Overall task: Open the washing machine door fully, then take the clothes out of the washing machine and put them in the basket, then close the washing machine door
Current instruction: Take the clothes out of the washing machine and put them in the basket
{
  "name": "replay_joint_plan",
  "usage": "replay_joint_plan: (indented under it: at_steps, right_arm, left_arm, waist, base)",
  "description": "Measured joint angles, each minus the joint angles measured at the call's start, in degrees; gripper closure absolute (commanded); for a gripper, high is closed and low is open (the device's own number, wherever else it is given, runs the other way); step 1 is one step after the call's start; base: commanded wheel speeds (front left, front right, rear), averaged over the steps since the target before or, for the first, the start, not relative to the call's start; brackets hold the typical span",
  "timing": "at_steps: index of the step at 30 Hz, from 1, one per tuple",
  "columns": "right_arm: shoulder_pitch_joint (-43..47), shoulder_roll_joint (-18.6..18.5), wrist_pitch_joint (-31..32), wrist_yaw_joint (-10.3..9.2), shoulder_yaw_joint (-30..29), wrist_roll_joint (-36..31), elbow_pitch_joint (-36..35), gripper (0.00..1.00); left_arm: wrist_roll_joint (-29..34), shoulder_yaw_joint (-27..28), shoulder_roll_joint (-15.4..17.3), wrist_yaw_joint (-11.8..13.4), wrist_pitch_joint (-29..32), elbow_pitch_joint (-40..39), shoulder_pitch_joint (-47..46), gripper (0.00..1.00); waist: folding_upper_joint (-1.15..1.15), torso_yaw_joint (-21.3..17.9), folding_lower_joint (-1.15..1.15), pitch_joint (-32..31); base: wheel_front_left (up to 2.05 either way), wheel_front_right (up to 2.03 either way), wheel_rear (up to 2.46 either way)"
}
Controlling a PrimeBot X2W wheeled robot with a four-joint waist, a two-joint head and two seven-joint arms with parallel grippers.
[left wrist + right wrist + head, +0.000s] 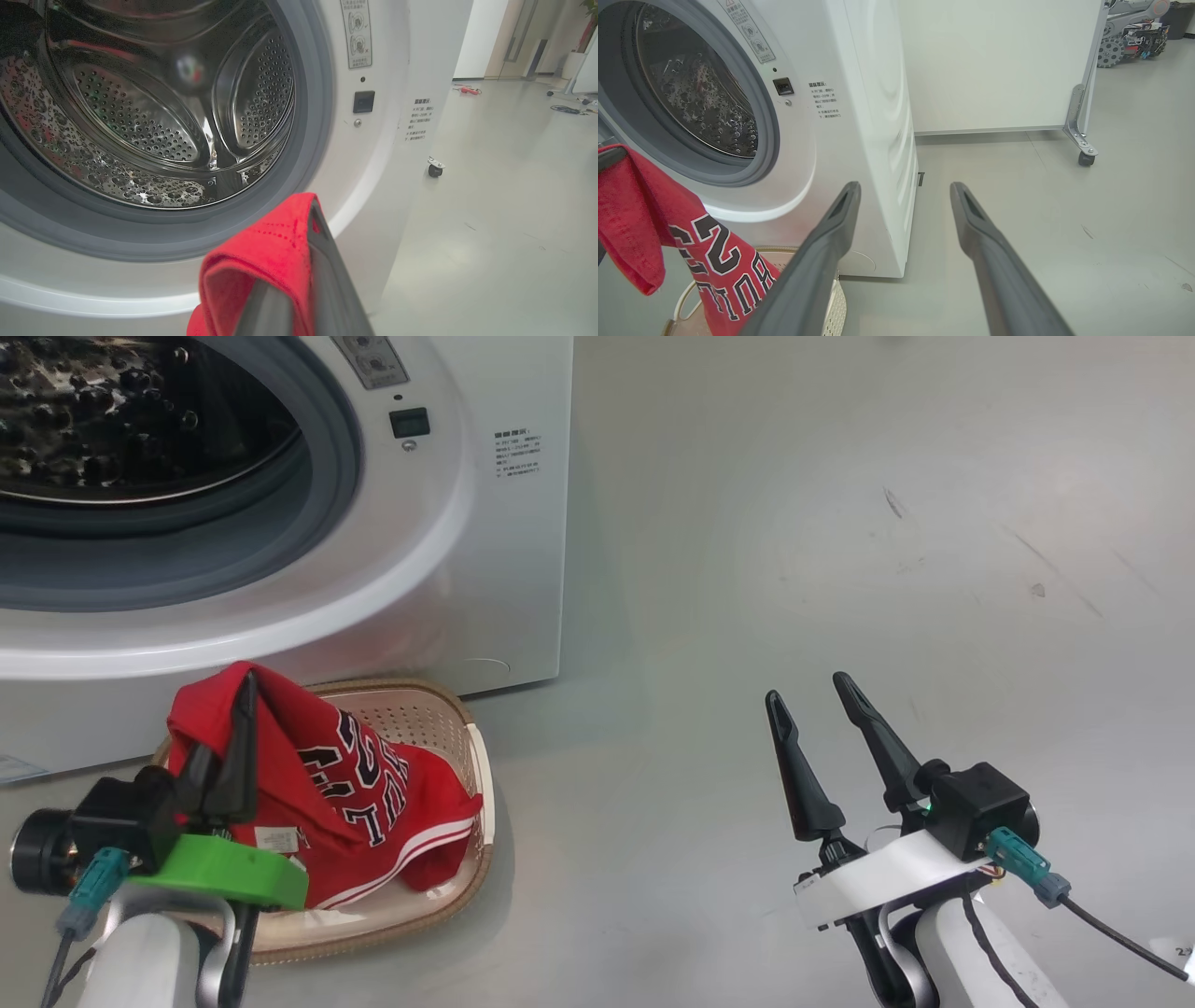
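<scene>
The red clothes [373, 784] hang half lifted over the basket [478, 756], which stands on the floor before the washing machine [448, 569]. My left gripper [249, 679] is shut on the fabric's top fold, held above the basket's left side. From the left wrist, the red cloth [266, 247] wraps my closed fingers in front of the bare steel drum [140, 116]. My right gripper [808, 691] stands open over the floor to the right, holding nothing. Past its fingers [831, 233] I see the jersey [644, 219] and basket rim [838, 298]. The washing machine door is out of view.
Grey floor [840, 523] stretches to the right of the machine. A white panel on casters [999, 65] stands behind it, with a caster [1085, 158] at its corner. Other equipment [1134, 28] sits far back right.
</scene>
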Motion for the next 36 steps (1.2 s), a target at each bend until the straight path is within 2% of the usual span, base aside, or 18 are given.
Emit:
replay_joint_plan:
  at_steps: [12, 25, 30, 33, 36]
  right_arm:
    - [-0.9, 0.0, 0.0, -0.04, 0.5, 0.9, -1.0, 0.00]
    - [-3.7, 0.0, 0.0, -0.59, 0.9, 1.3, -2.8, 0.00]
    - [-4.4, 0.0, 0.0, -0.65, 0.9, 1.3, -3.0, 0.00]
    - [-5.1, 0.1, 0.0, -0.69, 0.8, 1.3, -3.2, 0.00]
    - [-5.2, 0.1, 0.0, -1.10, 0.5, 1.2, -3.4, 0.00]
  left_arm:
    - [0.8, 2.3, 1.1, 1.2, 4.7, 10.0, -0.4, 1.00]
    - [0.7, 3.8, 3.6, 2.1, 9.8, 18.7, -8.8, 1.00]
    - [0.7, 5.7, 5.4, 3.5, 10.7, 23.0, -10.4, 1.00]
    - [0.7, 7.5, 6.6, 5.7, 10.7, 25.8, -11.0, 1.00]
    - [0.6, 8.9, 7.2, 6.7, 10.8, 28.0, -12.1, 1.00]
  waist:
    - [0.00, -2.7, 0.00, 4.4]
    - [0.00, -5.7, 0.00, 12.2]
    - [0.00, -7.0, 0.00, 14.8]
    - [0.00, -7.8, 0.00, 16.1]
    - [0.00, -8.4, 0.00, 17.3]
  base:
    - [0.00, 0.00, 0.00]
    - [0.00, 0.00, 0.00]
    - [0.00, 0.00, 0.00]
    - [0.00, 0.00, 0.00]
    - [0.00, 0.00, 0.00]
